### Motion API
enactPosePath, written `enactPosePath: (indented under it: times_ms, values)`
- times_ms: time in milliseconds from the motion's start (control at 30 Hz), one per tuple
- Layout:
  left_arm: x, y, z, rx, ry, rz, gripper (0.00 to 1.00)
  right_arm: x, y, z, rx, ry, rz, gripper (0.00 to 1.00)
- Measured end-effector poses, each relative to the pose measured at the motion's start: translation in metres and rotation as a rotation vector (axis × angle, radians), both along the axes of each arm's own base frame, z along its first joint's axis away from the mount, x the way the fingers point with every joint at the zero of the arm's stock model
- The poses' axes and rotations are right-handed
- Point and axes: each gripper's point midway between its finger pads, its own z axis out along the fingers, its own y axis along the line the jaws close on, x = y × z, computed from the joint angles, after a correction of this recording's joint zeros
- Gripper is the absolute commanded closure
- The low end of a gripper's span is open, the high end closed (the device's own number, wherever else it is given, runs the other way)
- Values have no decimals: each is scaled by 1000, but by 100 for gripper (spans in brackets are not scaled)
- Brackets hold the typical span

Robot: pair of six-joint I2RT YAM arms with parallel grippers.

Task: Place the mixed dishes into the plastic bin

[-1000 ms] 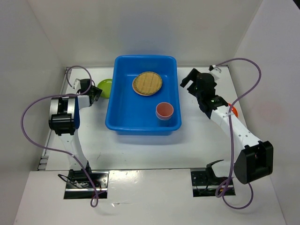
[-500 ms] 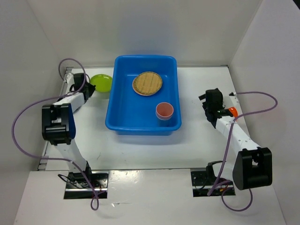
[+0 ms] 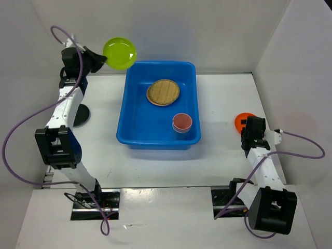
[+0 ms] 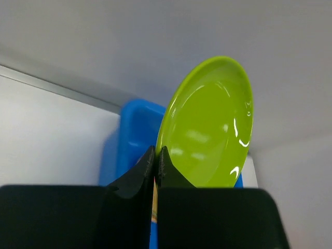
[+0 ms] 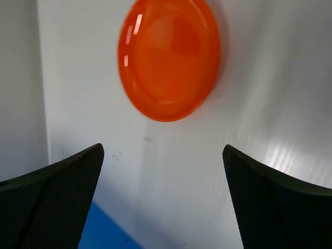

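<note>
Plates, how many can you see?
4: lime-green plate in the left fingers, woven plate in the blue bin, orange plate on the table, black plate partly behind the left arm. Others may be hidden.

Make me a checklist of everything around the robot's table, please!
Surface: white table, flat and plain.
Job's things: blue bin holds a woven plate and a pink cup; lime-green plate is held in the air by the bin's far left corner; orange plate lies on the table, right of the bin.
Clutter: dark round shape beside the left arm, cannot tell what.
Grippers: left gripper shut on the lime-green plate's edge; right gripper open, near the orange plate, not touching.
Cables: purple cables loop off both arms.
Surroundings: white walls on three sides.
</note>
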Motion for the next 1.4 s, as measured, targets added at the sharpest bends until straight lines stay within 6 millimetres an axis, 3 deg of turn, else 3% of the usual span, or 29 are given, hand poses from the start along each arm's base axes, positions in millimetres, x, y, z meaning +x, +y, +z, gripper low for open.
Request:
enactPosePath:
  times_ms: [67, 233, 367, 500, 867, 1067, 1100, 1133, 1167, 1267, 1333, 1400]
  values:
    - [3, -29, -8, 1, 12, -113, 100, -7, -4, -14, 23, 32, -13, 0]
    - [8, -100, -64, -15, 133, -341, 100, -12, -4, -39, 61, 108, 3, 0]
    - [11, -137, -110, -12, 238, -434, 100, -10, -2, -53, 75, 147, 21, 0]
    - [20, -166, -138, -1, 296, -476, 100, -11, -1, -64, 81, 190, 31, 0]
    - [48, -222, -202, 102, 399, -439, 100, -4, -8, -69, 77, 213, 27, 0]
    - [46, -209, -245, 163, 509, -336, 99, 0, -8, -76, 92, 242, 37, 0]
    - [47, -207, -248, 168, 519, -324, 94, 0, -8, -77, 93, 244, 37, 0]
    - [47, -204, -250, 171, 524, -314, 75, 0, -8, -77, 94, 246, 38, 1]
    - [47, -203, -250, 178, 525, -309, 70, 1, -8, -77, 94, 246, 39, 1]
    - [52, -196, -245, 202, 514, -289, 40, 4, -9, -75, 93, 243, 44, 5]
    - [54, -196, -241, 213, 502, -285, 24, 8, -9, -73, 93, 239, 46, 9]
    - [54, -197, -240, 231, 496, -287, 16, 10, -10, -71, 91, 236, 50, 13]
